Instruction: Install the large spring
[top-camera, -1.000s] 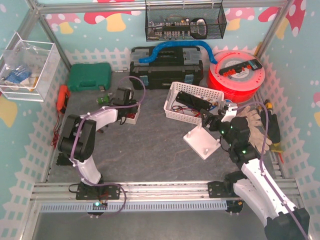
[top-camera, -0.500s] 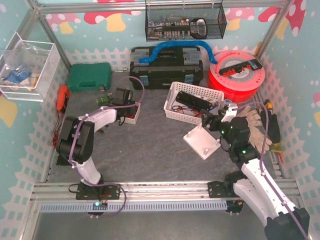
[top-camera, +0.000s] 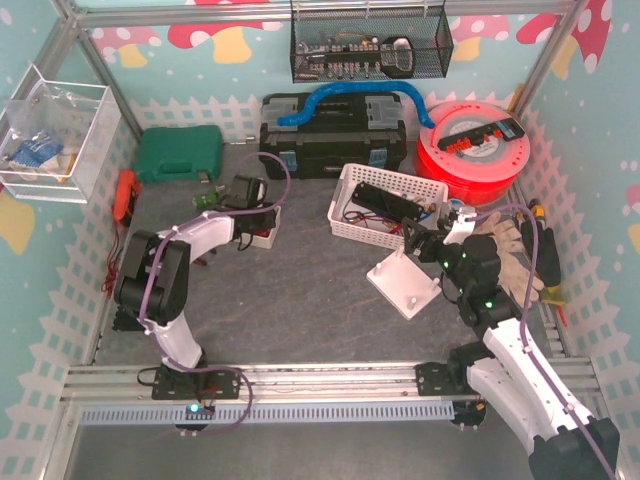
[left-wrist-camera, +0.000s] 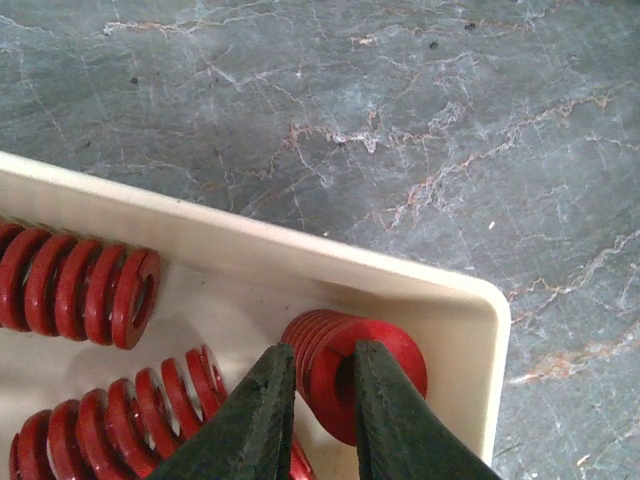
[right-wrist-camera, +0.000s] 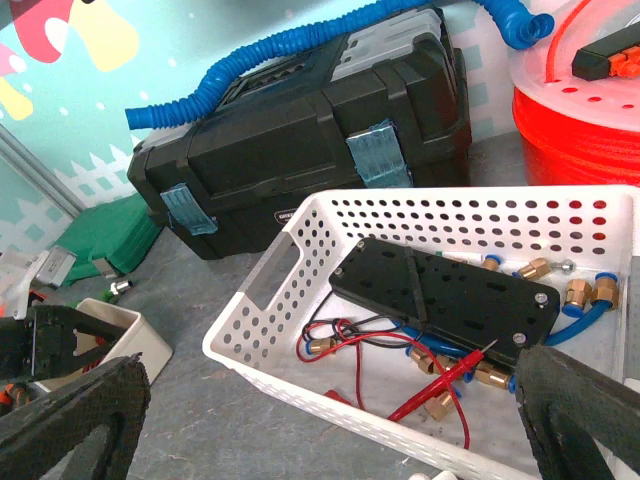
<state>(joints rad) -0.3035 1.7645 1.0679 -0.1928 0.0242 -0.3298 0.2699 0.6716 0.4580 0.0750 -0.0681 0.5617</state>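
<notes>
In the left wrist view a short, thick red spring (left-wrist-camera: 385, 355) lies in the corner of a cream tray (left-wrist-camera: 300, 255). My left gripper (left-wrist-camera: 325, 365) is part open at the spring's end ring, with a gap still between the fingers. In the top view the left gripper (top-camera: 248, 200) is over that small tray (top-camera: 262, 232) at the left. A white base plate with upright posts (top-camera: 405, 283) lies at centre right. My right gripper (top-camera: 425, 240) hovers just beyond it, open and empty (right-wrist-camera: 330, 400).
Other red springs (left-wrist-camera: 80, 285) lie in the tray. A white perforated basket (right-wrist-camera: 260, 300) holds a black plate, wires and brass fittings. A black toolbox (top-camera: 330, 135), a green case (top-camera: 180, 152), an orange reel (top-camera: 470, 150) and gloves (top-camera: 510, 240) line the back and right.
The left gripper has shifted slightly over the small tray. The right arm has not moved.
</notes>
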